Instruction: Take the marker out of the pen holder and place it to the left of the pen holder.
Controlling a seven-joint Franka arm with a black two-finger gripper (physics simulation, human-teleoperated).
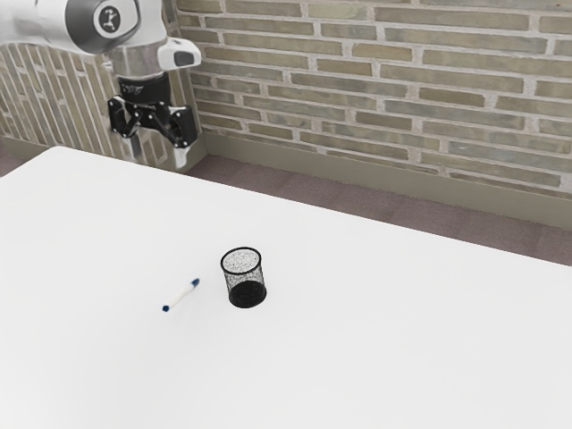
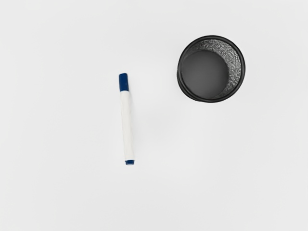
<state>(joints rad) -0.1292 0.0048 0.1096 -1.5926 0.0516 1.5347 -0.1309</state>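
Can count one marker (image 1: 181, 296), lying flat, out of the pen holder (image 1: 243, 280) and near it without touching, on the side toward the exterior view's left. Count two blue ends on that marker, one much longer than the other, with a plain white barrel between. Count just one pen holder too, standing upright, black, round and made of mesh, with a dark rim and a solid-looking dark base, and nothing inside. See one arm (image 1: 36, 22), pale with dark parts, and at the end of it one black gripper (image 1: 158, 152) with two pale-tipped fingers, spread apart and holding nothing, up at the exterior view's upper left, well apart from marker and pen holder alike. Find beneath both things a single table (image 1: 402, 340), white, smooth and evenly lit, with a rounded corner. Notice behind it two walls of tan and grey brick (image 1: 375, 80) meeting at a corner, a plain beige baseboard (image 1: 357, 172) along the bottom, and a dull purplish-brown floor (image 1: 304, 191).
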